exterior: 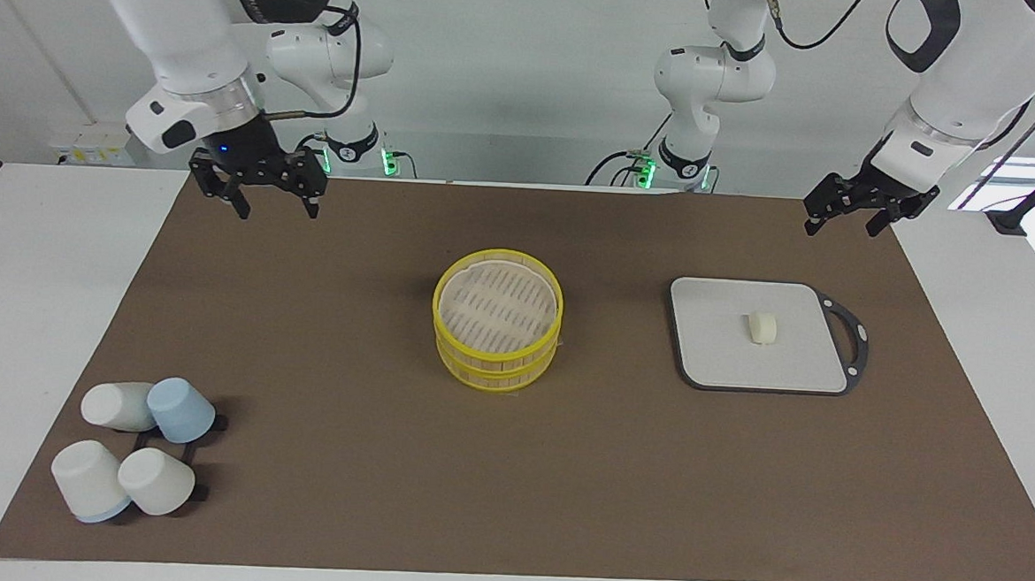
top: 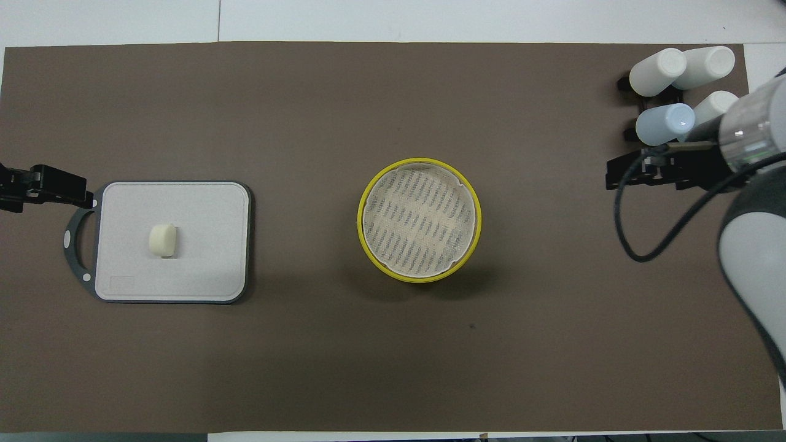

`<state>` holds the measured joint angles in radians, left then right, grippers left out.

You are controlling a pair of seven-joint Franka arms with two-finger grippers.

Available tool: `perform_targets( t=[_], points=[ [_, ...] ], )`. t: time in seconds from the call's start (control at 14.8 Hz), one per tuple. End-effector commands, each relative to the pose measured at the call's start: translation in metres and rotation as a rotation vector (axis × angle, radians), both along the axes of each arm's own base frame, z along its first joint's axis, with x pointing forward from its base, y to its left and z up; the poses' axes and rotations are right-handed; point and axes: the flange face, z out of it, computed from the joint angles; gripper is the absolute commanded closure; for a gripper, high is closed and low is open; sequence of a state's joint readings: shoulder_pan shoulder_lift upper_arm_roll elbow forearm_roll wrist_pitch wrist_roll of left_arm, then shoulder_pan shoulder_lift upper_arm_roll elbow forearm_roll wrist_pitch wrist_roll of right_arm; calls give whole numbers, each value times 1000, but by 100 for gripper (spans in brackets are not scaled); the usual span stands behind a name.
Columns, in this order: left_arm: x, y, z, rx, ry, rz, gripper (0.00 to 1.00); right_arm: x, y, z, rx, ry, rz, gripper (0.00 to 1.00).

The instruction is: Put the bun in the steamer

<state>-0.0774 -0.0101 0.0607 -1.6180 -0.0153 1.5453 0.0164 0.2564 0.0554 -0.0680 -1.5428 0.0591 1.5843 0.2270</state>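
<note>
Bun [exterior: 762, 328] on board [exterior: 709, 354], beside steamer [exterior: 497, 327] toward left arm's end. Left tool [exterior: 843, 222] & right tool [exterior: 276, 206] both spread, empty, above mat [exterior: 561, 470] on table [exterior: 41, 257].

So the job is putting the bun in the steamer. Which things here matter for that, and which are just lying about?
For the job:
- bun, lying on the cutting board
- steamer, mid-table
- left gripper, open
- right gripper, open

Just lying about:
- four cups on a black rack
- brown mat
</note>
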Motion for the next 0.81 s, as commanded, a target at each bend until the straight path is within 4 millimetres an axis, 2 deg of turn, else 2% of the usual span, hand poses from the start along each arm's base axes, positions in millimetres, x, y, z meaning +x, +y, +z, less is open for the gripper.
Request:
perform_targets(
  t=[0.0,0.14,0.2,0.27,0.34,0.41,0.47,0.54,0.61,0.68,0.74],
  points=[
    [-20,5,-28,12,-23,9,0,42,138,-26,-68,43,-16,0],
    [-39,10,-71,5,-61,-11,0,44,208,-61,-71,24,-75,0],
    [-48,14,-99,3,-66,-32,0,36,241,-74,-69,6,-95,0],
    [-53,17,-126,2,-63,-55,0,28,264,-87,-78,9,-92,0],
    [-54,19,-144,2,-62,-75,0,21,288,-104,-89,-6,-69,0],
    [-55,19,-170,2,-52,-96,0,8,319,-118,-94,-37,-43,0],
    [-56,19,-194,3,-58,-104,0,-3,341,-141,-93,-58,-55,0],
    [-60,18,-218,5,-68,-106,0,-12,352,-170,-85,-67,-52,0],
    [-63,14,-240,7,-79,-112,0,-16,351,-183,-86,-68,-48,0],
    [-65,13,-257,8,-82,-115,0,-26,355,-186,-90,-65,-30,0],
    [-63,13,-268,10,-88,-119,0,-33,353,-195,-98,-54,-15,0]
  ],
)
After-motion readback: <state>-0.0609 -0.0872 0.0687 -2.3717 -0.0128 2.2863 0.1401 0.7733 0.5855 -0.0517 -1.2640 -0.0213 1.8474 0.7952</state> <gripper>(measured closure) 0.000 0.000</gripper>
